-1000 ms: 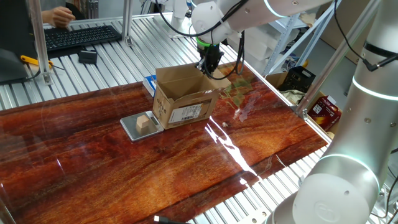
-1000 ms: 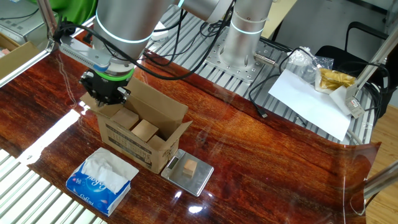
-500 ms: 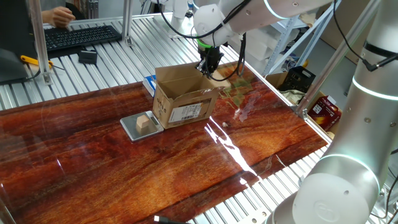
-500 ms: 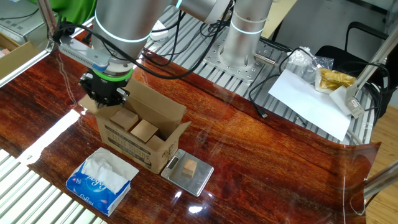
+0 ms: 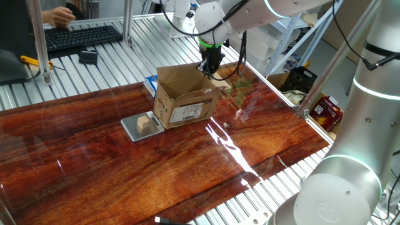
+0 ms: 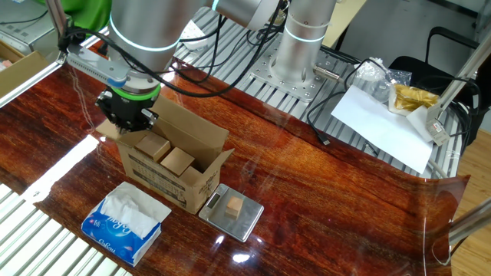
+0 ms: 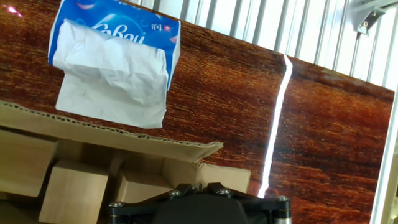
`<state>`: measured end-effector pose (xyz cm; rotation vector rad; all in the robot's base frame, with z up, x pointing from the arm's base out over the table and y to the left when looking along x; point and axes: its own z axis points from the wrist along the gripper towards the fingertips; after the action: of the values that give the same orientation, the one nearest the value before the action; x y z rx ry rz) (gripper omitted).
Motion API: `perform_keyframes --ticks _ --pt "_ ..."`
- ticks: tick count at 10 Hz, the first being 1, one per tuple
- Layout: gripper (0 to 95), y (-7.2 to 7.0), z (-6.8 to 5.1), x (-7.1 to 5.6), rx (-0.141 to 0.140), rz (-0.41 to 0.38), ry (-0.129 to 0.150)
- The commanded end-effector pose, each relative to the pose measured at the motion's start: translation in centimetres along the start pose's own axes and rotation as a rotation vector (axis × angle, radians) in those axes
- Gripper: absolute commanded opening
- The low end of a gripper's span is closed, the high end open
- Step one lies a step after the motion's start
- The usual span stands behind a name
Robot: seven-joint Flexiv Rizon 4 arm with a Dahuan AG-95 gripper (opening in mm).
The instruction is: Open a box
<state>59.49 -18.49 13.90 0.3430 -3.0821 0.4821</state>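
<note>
1. The box [image 5: 182, 100] stands on the dark red wooden worktop [image 5: 187, 169], its top open, with one flap raised upright and another folded outward.
2. Its white barcode label [image 5: 190, 113] faces one fixed camera.
3. Inside the box lie light wooden blocks [image 6: 178, 162], side by side.
4. The hand [image 5: 209, 66] points steeply down at the box's short end, by the flap folded outward; its fingers are fully closed, and I cannot tell whether they pinch the cardboard.
5. In the hand view only the hand's dark body [image 7: 199, 205] shows at the bottom, above the box's edge.
6. A blue-and-white tissue packet [image 6: 126, 221] lies on the worktop just beside the box.
7. A small grey scale [image 6: 231, 212] sits near the box's corner, with a tiny wooden cube [image 6: 235, 207] on it.
</note>
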Motion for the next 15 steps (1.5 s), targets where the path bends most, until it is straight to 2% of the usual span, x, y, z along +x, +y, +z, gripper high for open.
perform_keyframes --ticks 1,2,6,7,9,10,13,15 --pt "0.0 0.1 0.2 0.0 -0.026 0.015 0.010" --pt "0.0 -0.2 -0.1 0.0 -0.054 0.030 0.033" --pt "0.0 -0.3 -0.6 0.2 -0.142 0.097 0.074" --pt "0.0 -0.3 -0.8 0.3 -0.198 0.132 0.086" --pt "0.0 -0.2 -1.3 0.6 -0.215 0.148 0.094" --pt "0.0 0.2 -1.9 1.0 -0.240 0.177 0.097" --pt "0.0 1.2 -2.7 1.4 -0.283 0.236 0.109" --pt "0.0 2.0 -3.7 1.8 -0.297 0.272 0.130"
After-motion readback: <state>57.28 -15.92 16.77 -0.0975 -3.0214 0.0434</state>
